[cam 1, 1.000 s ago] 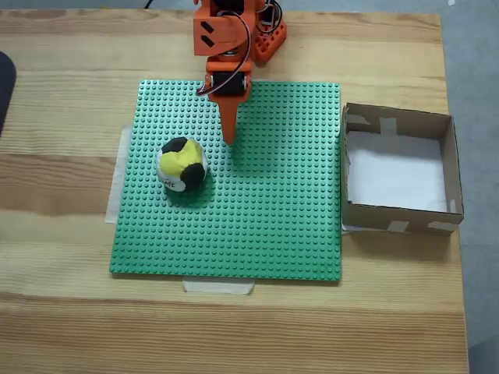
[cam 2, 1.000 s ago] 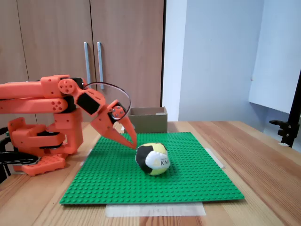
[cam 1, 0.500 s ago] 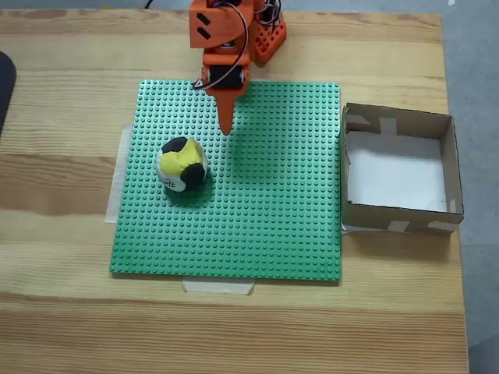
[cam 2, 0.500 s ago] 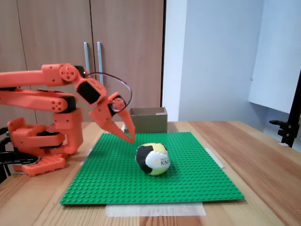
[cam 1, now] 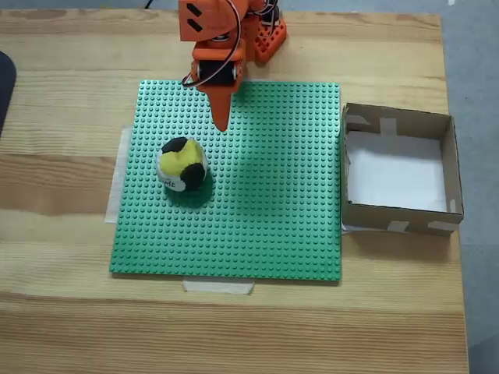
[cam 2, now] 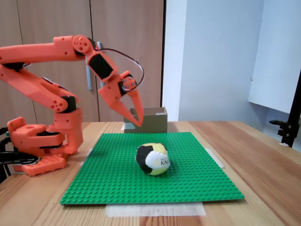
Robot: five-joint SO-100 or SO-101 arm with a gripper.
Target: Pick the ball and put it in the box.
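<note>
The ball, patched yellow, black and white, rests on the green studded baseplate, left of centre in the top-down fixed view. The brown cardboard box with a white bottom sits just off the plate's right edge. My orange gripper hangs shut and empty well above the plate, its tips pointing down. In the top-down fixed view it is above and right of the ball, apart from it.
The baseplate is taped to a wooden table. The arm's orange base stands at the plate's far edge. A dark object pokes in at the table's left edge. Cupboard doors stand behind.
The arm has lifted: the shut gripper rose from just over the plate beside the ball to well above it and drew back toward the base. The ball has not moved.
</note>
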